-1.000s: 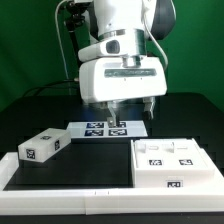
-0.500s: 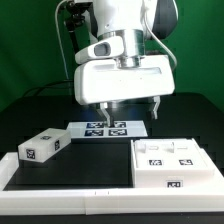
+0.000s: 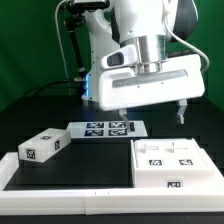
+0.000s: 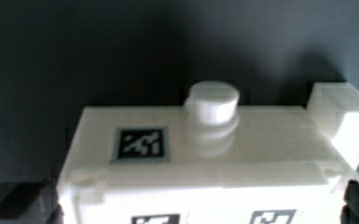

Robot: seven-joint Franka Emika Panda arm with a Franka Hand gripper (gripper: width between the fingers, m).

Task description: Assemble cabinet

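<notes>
The cabinet (image 3: pixel 172 166) is the big white tagged body lying at the exterior view's right front. In the wrist view it fills most of the frame's lower half, with a round white knob (image 4: pixel 213 104) and a square tag (image 4: pixel 144 143) on its upper face. My gripper (image 3: pixel 152 106) hangs above the cabinet, well clear of it. In the wrist view my gripper (image 4: pixel 185 215) is open and empty. Its dark fingertips (image 4: pixel 2 203) show at the frame's two corners, one on each side of the cabinet.
A small white many-tagged block (image 3: pixel 42 146) lies at the exterior view's left. The marker board (image 3: pixel 108 128) lies flat at the back middle. A white rail (image 3: pixel 60 188) runs along the front of the black mat.
The arm has swung toward the exterior view's right, from over the marker board to over the cabinet. The parts on the table have not moved.
</notes>
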